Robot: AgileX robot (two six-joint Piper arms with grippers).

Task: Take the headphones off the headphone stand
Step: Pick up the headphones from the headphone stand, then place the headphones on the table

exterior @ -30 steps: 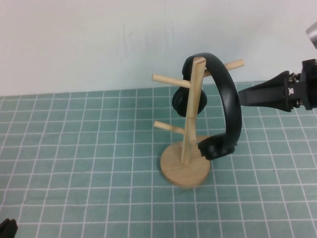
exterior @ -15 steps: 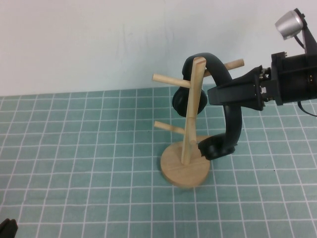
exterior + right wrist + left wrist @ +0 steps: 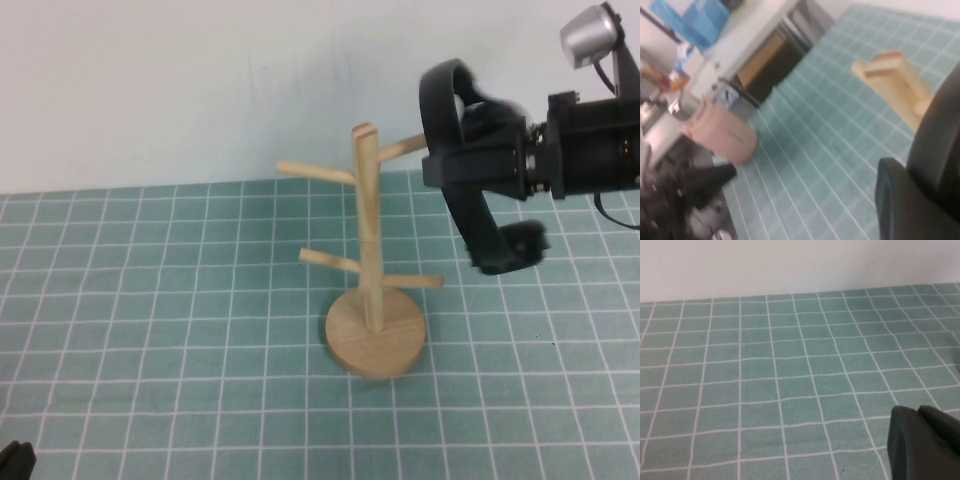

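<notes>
The black headphones (image 3: pixel 468 205) hang in the air up and to the right of the wooden headphone stand (image 3: pixel 371 240), clear of its pegs. My right gripper (image 3: pixel 455 160) is shut on the headband from the right, with one ear cup (image 3: pixel 510 247) dangling below it. In the right wrist view the dark headband (image 3: pixel 940 130) runs beside one finger (image 3: pixel 900 200), and the top of the stand (image 3: pixel 890 80) shows beyond. All pegs of the stand are bare. My left gripper (image 3: pixel 12 462) sits at the near left corner, shut and empty over the mat (image 3: pixel 790 390).
The green grid mat (image 3: pixel 150 300) covers the table up to a white wall. The stand's round base (image 3: pixel 375 338) sits mid-table. The right wrist view shows a room with a pink cylinder (image 3: pixel 720 132) and clutter beyond the table edge.
My right gripper closed on the headband and lifted the headphones up and to the right, off the stand. The stand shifted slightly and turned. The left arm has not moved.
</notes>
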